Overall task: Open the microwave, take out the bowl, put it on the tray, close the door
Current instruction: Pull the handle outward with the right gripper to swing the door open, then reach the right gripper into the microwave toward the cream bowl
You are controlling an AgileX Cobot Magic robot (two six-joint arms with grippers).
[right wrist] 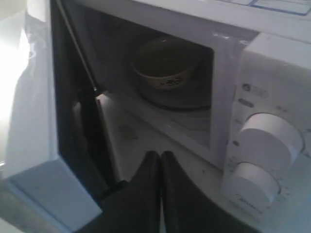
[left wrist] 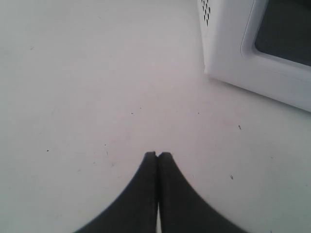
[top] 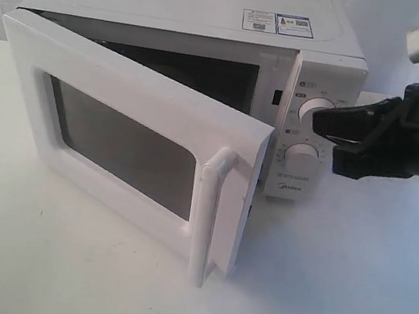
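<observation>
left gripper (left wrist: pixel 157 155): jaws pressed together, nothing between them. it is poised over bare table (left wrist: pixel 87 97), apart from the microwave's side. by my reading it has no part in the work at this point.

right gripper (right wrist: pixel 159 155): jaws likewise together, holding nothing. it stands in front of the opening, beside the control panel with its two knobs (right wrist: pixel 269 138). as far as can be seen it touches neither door nor bowl.

door (top: pixel 147 96): swung out on its left hinge, roughly half open, handle (top: pixel 211 212) toward the front. the right wrist view shows the cavity clearly through the gap. step one, opening, is judged done or close to it. whether the gap is wide enough for an arm to pass with the bowl cannot be settled from these views.

microwave (top: pixel 175 18): upright on the table, stickers on top.

bowl (right wrist: pixel 165 65): inside the cavity, upright on the turntable plate (right wrist: pixel 180 99), toward the back, untouched. step two, removal, is not begun.

tray: not found in any view; its place cannot be stated.

outstanding: part the jaws, reach in, grip the bowl's rim, bring it out, set it on the tray, shut the door. estimate: about a quarter of the task complete.
</observation>
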